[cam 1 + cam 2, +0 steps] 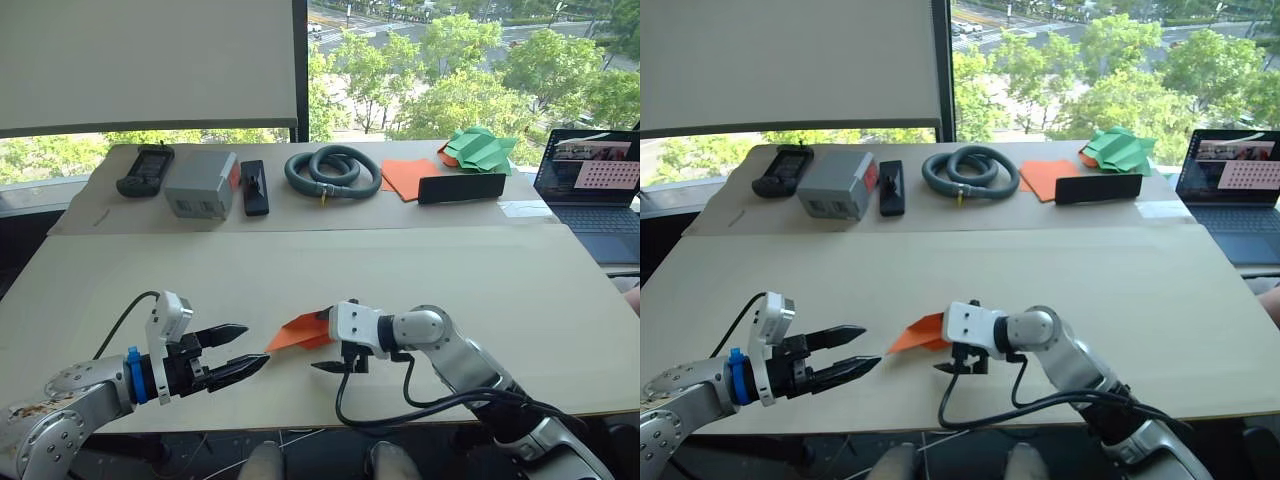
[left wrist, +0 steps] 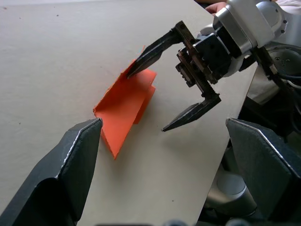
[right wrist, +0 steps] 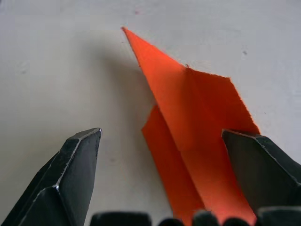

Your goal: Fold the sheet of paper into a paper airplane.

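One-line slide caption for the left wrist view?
Open right claw at the folded orange paper airplane, one finger touching its edge.

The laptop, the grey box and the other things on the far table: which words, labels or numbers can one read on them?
None can be read.
Laptop screen: pictures and a grid, too small to read.
Grey box: a red patch, no legible text.
Black handset: too small to read.

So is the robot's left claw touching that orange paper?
Apart. In the left eye view, the open left claw overlaps the orange paper's pointed tip, but the claw is held higher.
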Available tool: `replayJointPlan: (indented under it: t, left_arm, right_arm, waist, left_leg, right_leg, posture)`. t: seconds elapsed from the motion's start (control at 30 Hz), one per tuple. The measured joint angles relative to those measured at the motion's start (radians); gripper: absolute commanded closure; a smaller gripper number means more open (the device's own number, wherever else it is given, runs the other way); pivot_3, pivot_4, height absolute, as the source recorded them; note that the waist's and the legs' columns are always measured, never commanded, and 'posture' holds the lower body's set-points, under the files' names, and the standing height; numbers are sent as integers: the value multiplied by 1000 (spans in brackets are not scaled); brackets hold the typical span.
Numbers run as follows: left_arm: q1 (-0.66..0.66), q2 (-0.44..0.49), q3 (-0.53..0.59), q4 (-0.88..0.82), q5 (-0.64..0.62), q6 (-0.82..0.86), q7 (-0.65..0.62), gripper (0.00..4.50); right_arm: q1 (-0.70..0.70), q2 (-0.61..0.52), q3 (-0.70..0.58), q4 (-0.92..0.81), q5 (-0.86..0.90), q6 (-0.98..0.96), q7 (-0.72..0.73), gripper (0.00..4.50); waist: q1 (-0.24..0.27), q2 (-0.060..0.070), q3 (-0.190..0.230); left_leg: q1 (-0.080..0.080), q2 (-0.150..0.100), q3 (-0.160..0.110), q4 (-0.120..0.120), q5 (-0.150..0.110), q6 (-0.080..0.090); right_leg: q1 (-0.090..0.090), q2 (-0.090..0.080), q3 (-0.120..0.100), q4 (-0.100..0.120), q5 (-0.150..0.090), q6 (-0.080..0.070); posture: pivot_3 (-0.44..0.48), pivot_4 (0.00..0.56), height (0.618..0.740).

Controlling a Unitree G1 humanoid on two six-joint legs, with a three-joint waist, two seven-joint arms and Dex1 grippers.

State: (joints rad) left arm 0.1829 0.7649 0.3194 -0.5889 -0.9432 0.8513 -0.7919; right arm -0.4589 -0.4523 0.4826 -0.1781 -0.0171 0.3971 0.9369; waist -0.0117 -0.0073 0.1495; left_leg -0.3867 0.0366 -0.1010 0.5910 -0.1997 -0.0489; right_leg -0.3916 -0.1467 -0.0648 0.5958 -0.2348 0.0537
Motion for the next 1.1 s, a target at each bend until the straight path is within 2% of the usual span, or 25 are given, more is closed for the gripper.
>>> replayJointPlan:
  t: [0.17,0.3,0.63,0.8,0.97,1.1]
  left_arm:
    - [10,-3,-24,-9,11,-6,1,22]
    - [9,-5,-28,-9,16,-13,2,22]
    - [5,-5,-33,-9,19,-24,1,22]
    - [4,-5,-44,-9,34,-28,2,22]
    - [-1,-6,-50,-9,35,-34,4,0]
    - [-1,-8,-50,-9,34,-36,9,0]
  right_arm:
    - [-90,96,-106,52,119,285,-18,0]
    - [-115,118,-118,56,159,406,-36,0]
    - [-117,71,-115,34,162,407,-38,0]
    - [-154,2,-62,44,107,292,-19,0]
    - [-153,-7,-10,86,61,203,-8,1532]
    - [-153,-16,20,133,16,137,-4,2944]
  waist:
    - [0,1,0]
    - [5,2,0]
    - [0,3,0]
    - [0,3,0]
    - [-1,3,-1]
    - [0,3,-1]
  left_leg:
    - [1,0,0,0,0,0]
    - [0,0,0,0,0,0]
    - [0,0,0,0,0,0]
    - [0,0,0,0,0,0]
    - [0,0,0,0,1,2]
    - [0,0,0,0,2,4]
  right_leg:
    - [1,1,0,1,0,0]
    - [2,1,0,1,0,0]
    - [1,1,0,1,0,0]
    - [1,1,0,1,0,0]
    - [1,1,0,1,0,0]
    - [2,1,0,1,1,1]
  posture:
    - [0,150,704]
    - [0,150,704]
    - [0,150,704]
    - [0,150,704]
    - [0,150,704]
    - [0,150,704]
